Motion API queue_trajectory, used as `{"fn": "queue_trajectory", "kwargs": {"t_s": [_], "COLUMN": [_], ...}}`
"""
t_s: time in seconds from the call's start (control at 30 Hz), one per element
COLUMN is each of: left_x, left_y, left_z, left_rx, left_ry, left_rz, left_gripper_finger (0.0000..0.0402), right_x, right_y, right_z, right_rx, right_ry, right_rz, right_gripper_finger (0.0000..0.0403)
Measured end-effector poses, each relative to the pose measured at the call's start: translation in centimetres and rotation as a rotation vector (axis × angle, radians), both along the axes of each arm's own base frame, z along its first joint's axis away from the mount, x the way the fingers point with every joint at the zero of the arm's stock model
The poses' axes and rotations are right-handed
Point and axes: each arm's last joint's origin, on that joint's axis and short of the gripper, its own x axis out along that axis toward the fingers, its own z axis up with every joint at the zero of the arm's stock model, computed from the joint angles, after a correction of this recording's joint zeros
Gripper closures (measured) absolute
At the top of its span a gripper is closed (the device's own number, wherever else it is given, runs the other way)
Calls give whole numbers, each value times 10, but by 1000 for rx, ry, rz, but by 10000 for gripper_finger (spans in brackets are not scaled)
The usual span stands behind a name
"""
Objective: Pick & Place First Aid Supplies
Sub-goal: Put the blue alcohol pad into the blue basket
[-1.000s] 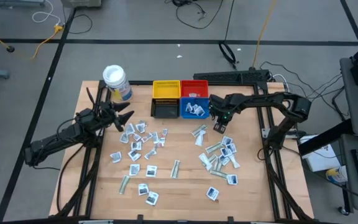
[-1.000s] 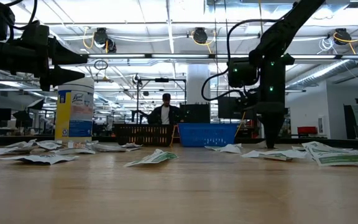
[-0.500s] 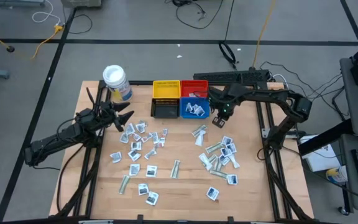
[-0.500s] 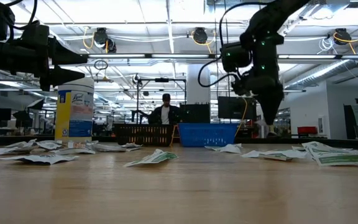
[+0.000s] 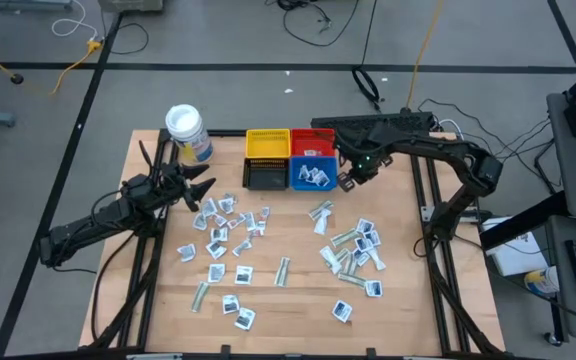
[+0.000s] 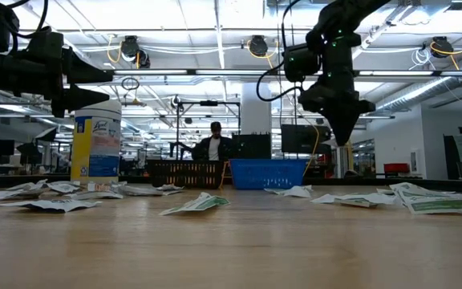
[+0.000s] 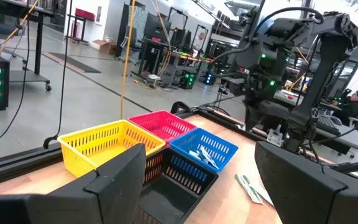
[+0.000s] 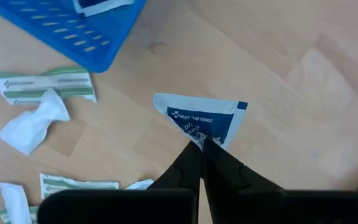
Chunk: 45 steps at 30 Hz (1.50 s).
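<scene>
Many small white and silvery first aid packets lie flat on the wooden table, one cluster at centre left (image 5: pixel 223 228) and another at the right (image 5: pixel 358 245). A few more lie inside the blue bin (image 5: pixel 314 173). My right gripper (image 5: pixel 348 182) hangs above the table just right of the blue bin, pointing down and shut on a white packet with a dark blue print (image 8: pixel 201 118). My left gripper (image 5: pixel 200 192) waits open and level over the table's left part, near the jar, with nothing between its fingers. My right gripper pinches the blue-printed packet at one corner (image 8: pixel 196 130) between its two fingertips (image 8: pixel 188 163). The fingers come from above, pointing down. The packet hangs below them, lifted clear of the table (image 8: pixel 291 56).
Four small bins stand together at the far edge: yellow (image 5: pixel 267 144), red (image 5: pixel 313 141), black (image 5: pixel 265 175) and blue. A white-lidded jar (image 5: pixel 186 130) stands at the far left. Long green-striped strips (image 8: pixel 42 84) lie beside the blue bin. A person (image 6: pixel 212 144) sits beyond the table.
My right gripper has risen almost straight up from the table just right of the blue bin, rolling its wrist on the way. It stayed shut, and the blue-printed packet has been lifted clear of the table.
</scene>
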Motion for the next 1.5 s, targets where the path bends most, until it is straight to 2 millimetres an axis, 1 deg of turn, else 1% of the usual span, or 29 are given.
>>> {"fn": "queue_trajectory", "kwargs": {"t_s": [0.1, 0.3, 0.43, 0.77, 1.0, 1.13, 1.23, 1.3, 1.4, 1.5], "left_x": [0, 0, 0, 0, 0, 0, 0, 0, 0, 0], "left_y": [0, 0, 0, 0, 0, 0, 0, 0, 0, 0], "left_z": [0, 0, 0, 0, 0, 0, 0, 0, 0, 0], "left_rx": [0, 0, 0, 0, 0, 0, 0, 0, 0, 0], "left_ry": [0, 0, 0, 0, -1, 0, -1, 0, -1, 0], "left_rz": [0, 0, 0, 0, 0, 0, -1, 0, -1, -1], "left_gripper_finger": [96, 96, 96, 96, 96, 96, 96, 96, 96, 96], "right_x": [1, 17, 33, 75, 99, 106, 115, 118, 121, 123], "right_y": [-1, -9, -15, -38, -47, -45, -39, -37, -33, -31], "right_z": [3, 8, 9, 15, 21, 13, -2, -11, -20, -36], "right_rx": [-3, -7, -1, -13, -21, -22, -16, -14, -29, -32], "right_ry": [-5, -14, -4, -28, -43, -42, -29, -29, -59, -57], "right_rz": [-15, -36, -27, -25, -14, -3, 18, 27, 40, 47], "right_gripper_finger": [401, 401, 401, 402, 402, 402, 402, 402, 402, 402]}}
